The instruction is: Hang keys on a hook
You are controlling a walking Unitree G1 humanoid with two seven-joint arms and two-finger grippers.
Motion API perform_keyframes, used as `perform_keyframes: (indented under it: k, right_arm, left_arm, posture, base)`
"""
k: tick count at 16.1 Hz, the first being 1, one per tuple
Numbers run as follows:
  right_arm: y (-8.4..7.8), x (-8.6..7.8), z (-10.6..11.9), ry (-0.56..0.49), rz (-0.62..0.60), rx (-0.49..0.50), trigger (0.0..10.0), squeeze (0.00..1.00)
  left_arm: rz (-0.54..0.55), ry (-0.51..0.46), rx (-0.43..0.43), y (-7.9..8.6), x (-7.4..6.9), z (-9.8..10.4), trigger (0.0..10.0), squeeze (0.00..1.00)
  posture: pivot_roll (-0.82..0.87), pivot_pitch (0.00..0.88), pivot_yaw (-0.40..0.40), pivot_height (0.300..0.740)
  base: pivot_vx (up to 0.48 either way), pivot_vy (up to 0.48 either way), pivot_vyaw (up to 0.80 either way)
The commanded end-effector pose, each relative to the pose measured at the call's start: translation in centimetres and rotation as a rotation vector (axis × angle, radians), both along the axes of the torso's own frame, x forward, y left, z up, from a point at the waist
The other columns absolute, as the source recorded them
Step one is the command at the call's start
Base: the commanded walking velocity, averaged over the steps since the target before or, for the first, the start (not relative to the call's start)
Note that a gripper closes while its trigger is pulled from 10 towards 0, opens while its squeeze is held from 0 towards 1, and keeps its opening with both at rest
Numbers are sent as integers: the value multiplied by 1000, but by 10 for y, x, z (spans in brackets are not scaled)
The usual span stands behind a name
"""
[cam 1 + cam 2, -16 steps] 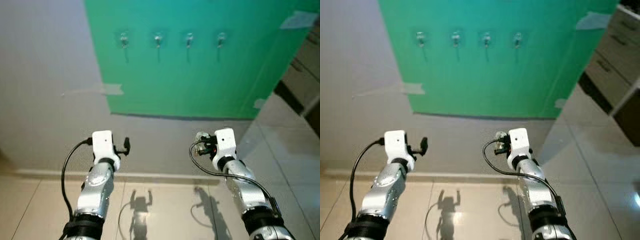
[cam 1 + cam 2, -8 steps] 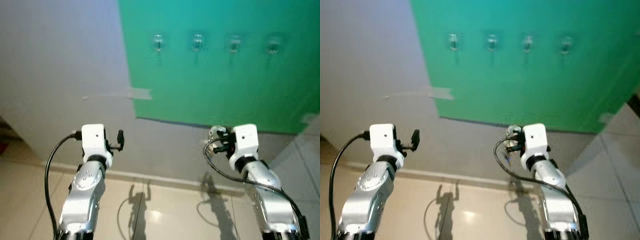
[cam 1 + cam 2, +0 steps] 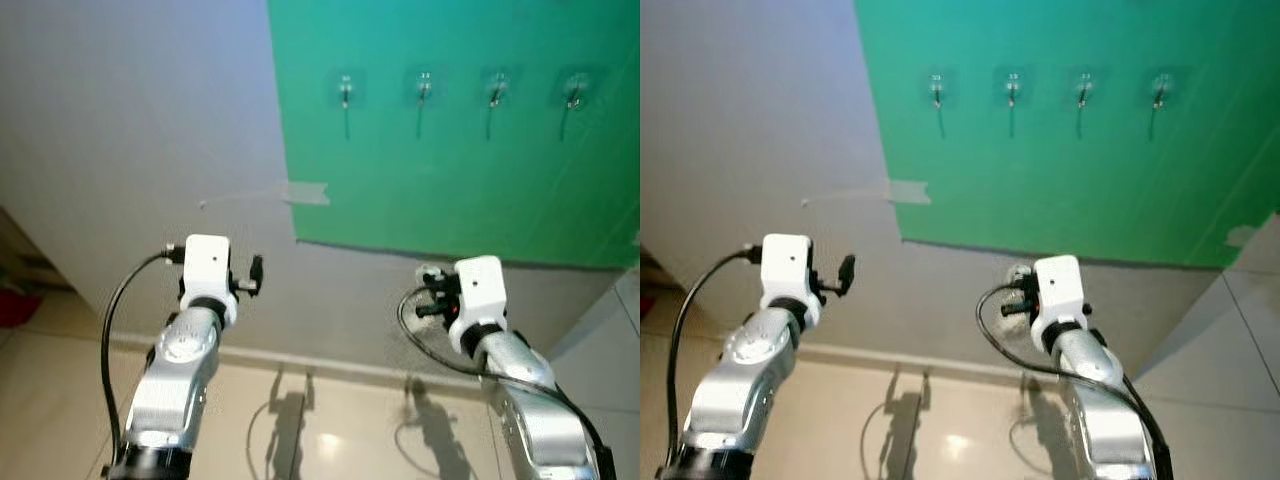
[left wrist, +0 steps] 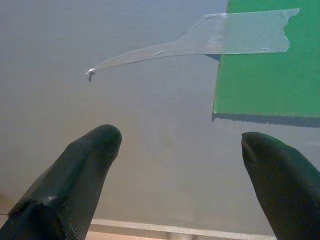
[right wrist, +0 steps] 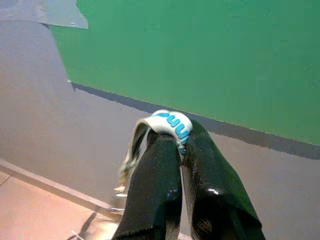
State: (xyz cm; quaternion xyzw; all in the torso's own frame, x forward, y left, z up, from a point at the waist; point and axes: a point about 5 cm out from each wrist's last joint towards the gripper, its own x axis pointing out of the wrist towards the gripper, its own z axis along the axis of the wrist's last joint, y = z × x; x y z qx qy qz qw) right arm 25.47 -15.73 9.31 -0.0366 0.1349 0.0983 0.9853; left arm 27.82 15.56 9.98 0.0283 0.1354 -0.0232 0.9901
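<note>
Your two silver arms are raised forward, forearms angled up. Your left claw (image 4: 180,165) has fingers spread wide with nothing between them. Your right claw (image 5: 182,150) has fingers pressed together, pinching a white-and-blue strap (image 5: 170,121).

Left gripper (image 4: 180,142) pointed at a grey wall (image 4: 100,40), its two black fingers (image 4: 75,180) spread wide apart with nothing between them. A green sheet (image 4: 265,75) was stuck on the wall, its lower corner showing with a dark shadow line under the edge. A strip of clear tape (image 4: 220,40) ran from the sheet onto the bare wall, narrowing to a loose point. A pale baseboard (image 4: 175,230) showed low between the fingers.
</note>
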Motion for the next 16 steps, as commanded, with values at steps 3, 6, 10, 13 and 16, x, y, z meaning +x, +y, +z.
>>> perform_keyframes:
  k: [3, 6, 10, 13, 16]
  right_arm:
    - [3, 2, 3, -11, -1, -5, 0, 0]
    - [4, 2, 2, -6, 15, -11, 0, 0]
    - [8, 5, 0, -1, 32, -19, 0, 0]
    - [10, 4, 0, -1, 43, -21, 0, 0]
    - [9, 3, -2, 6, 48, -22, 0, 0]
  left_arm:
    - [-13, -2, 2, -4, 6, 3, 10000, 0]
    - [37, 33, 11, 0, 3, -3, 10000, 0]
    - [60, 27, 13, 4, 2, -3, 10000, 0]
    - [46, 36, 38, 0, -1, -5, 10000, 0]
    - [52, 32, 34, -2, -2, -6, 10000, 0]
  posture:
    - [-157, 0, 97, 740]
    - [-144, 0, 88, 740]
    - [-134, 0, 77, 740]
    - [-131, 0, 73, 740]
    - [-132, 0, 72, 740]
  base:
    - [401, -192, 0]
    - [160, 0, 0]
    - [0, 0, 0]
    - [320, 0, 0]
    - [472, 0, 0]
